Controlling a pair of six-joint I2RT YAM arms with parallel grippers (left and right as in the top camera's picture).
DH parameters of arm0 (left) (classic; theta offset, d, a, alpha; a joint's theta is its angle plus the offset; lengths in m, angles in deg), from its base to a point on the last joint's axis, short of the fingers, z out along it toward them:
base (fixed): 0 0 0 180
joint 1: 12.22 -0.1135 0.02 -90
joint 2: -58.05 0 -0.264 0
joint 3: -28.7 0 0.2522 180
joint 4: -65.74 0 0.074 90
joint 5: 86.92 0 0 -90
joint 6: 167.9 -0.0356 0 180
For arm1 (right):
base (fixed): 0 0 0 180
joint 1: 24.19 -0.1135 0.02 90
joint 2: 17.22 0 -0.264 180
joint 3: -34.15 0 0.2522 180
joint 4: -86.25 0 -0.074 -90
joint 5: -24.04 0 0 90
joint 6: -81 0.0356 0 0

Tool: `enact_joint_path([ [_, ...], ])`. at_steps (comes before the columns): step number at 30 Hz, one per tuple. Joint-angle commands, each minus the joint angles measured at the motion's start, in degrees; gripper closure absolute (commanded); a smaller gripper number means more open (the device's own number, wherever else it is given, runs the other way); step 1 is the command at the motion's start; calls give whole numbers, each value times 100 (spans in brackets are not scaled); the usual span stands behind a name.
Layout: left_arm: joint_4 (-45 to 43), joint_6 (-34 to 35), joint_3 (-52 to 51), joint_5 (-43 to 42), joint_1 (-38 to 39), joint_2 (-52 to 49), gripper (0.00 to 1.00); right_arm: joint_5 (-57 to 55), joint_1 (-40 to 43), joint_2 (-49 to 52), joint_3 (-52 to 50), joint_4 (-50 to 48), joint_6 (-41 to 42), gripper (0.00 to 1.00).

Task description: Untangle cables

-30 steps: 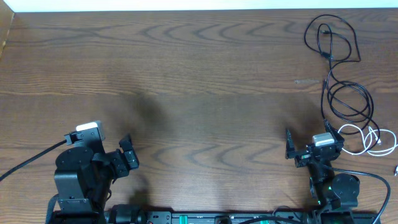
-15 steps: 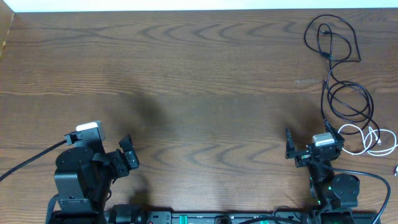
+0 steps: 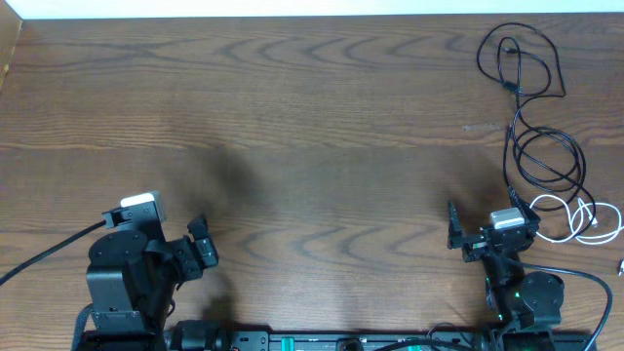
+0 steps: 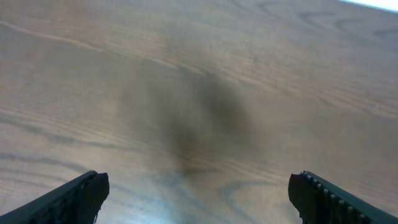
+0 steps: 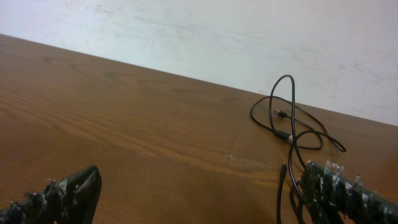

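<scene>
Cables sit at the right side of the brown wood-grain counter [image 3: 292, 117], well apart from the left arm. The long thin black cable [image 3: 546, 146] has its long axis running from the far edge toward the robot. It starts as a loose, roughly triangular loop near the far right corner, then drops through several overlapping round coils. A single strand carries on toward the near edge and ends close to the right arm's wrist.

The shorter white cable [image 3: 575, 219] lies just right of that wrist as a flattened loop. It is stretched left to right, with small pale plug ends gathered near its right part. Its left end meets the black strand; whether they cross or only touch cannot be told.

In the right wrist view, the right tool [image 5: 199, 177] has its two dark fingers spread wide with nothing between them. The black cable rises and curls just beside its right finger.

The left tool [image 4: 196, 183] is likewise spread wide above bare wood, gripping nothing.
</scene>
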Motion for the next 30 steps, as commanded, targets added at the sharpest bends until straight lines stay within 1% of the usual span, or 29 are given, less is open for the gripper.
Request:
enact_joint_path([
  [1,37,11,-35,28,-85,94,3,-26,-28,-20,-9,26,-37,1],
  [5,-162,9,-179,31,-205,455,3,-28,-28,-20,-9,26,-39,1],
  [9,-789,-13,-662,33,-273,1102,3,-26,-28,-20,-9,26,-37,1],
  [13,-1491,-15,-1357,33,-310,1661,3,-26,-28,-20,-9,26,-37,1],
  [16,-2190,-11,-2011,28,-319,2050,3,-26,-28,-20,-9,26,-37,1],
  [17,-2656,-13,-2380,31,-321,2258,3,-26,-28,-20,-9,26,-37,1],
  [20,-3521,-13,-2964,31,-321,2577,3,-26,-28,-20,-9,26,-37,1],
  [26,-4911,-90,-3899,37,-321,3121,3,-26,-28,-20,-9,26,-37,1],
  [30,-5952,-282,-4398,31,-319,3128,3,-26,-28,-20,-9,26,-37,1],
])
